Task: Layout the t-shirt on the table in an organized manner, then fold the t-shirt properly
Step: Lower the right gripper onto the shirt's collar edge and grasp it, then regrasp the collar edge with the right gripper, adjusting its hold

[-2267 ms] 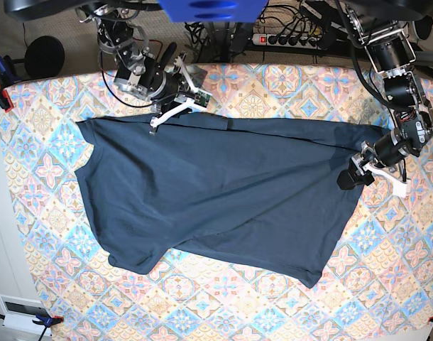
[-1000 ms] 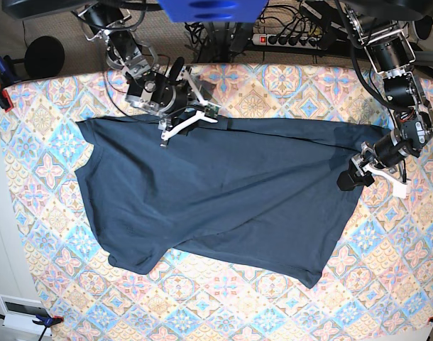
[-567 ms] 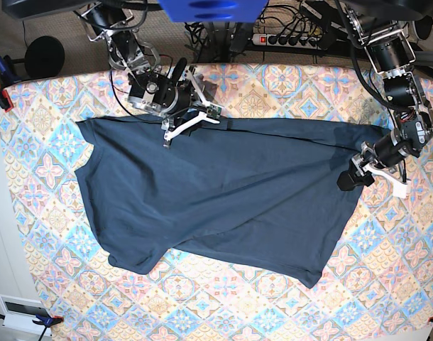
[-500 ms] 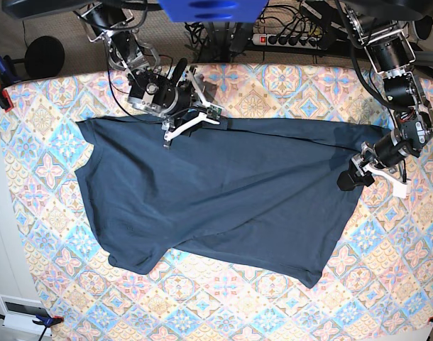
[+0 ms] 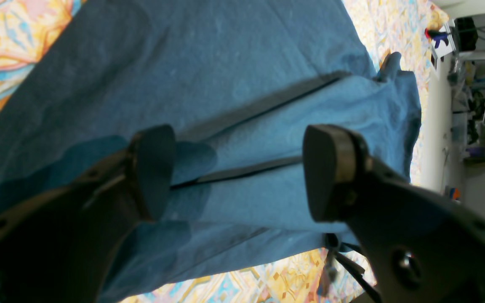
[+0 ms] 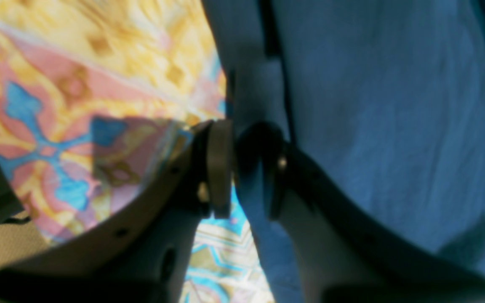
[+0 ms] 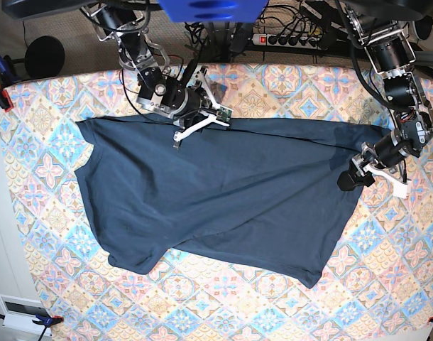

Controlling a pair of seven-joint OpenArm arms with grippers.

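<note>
The dark navy t-shirt (image 7: 216, 192) lies spread across the patterned table (image 7: 273, 298), with folds along its upper edge and a creased lower hem. My right gripper (image 7: 196, 128) sits at the shirt's top edge. In the right wrist view its jaws are slightly apart at the edge of the t-shirt (image 6: 394, 105), with the table (image 6: 57, 84) to one side. My left gripper (image 7: 373, 174) is at the shirt's right end. There the left gripper (image 5: 240, 172) is open, with its fingers (image 5: 152, 168) wide apart just above the folded t-shirt (image 5: 242, 63).
Behind the table's far edge are a power strip and cables (image 7: 287, 39). A clamp (image 7: 0, 92) grips the left edge. A white box (image 7: 21, 312) stands off the lower left corner. Bare cloth shows along the front and the left side.
My right gripper has slid to the right along the shirt's top edge, and its jaws are still slightly apart. The left arm has not moved.
</note>
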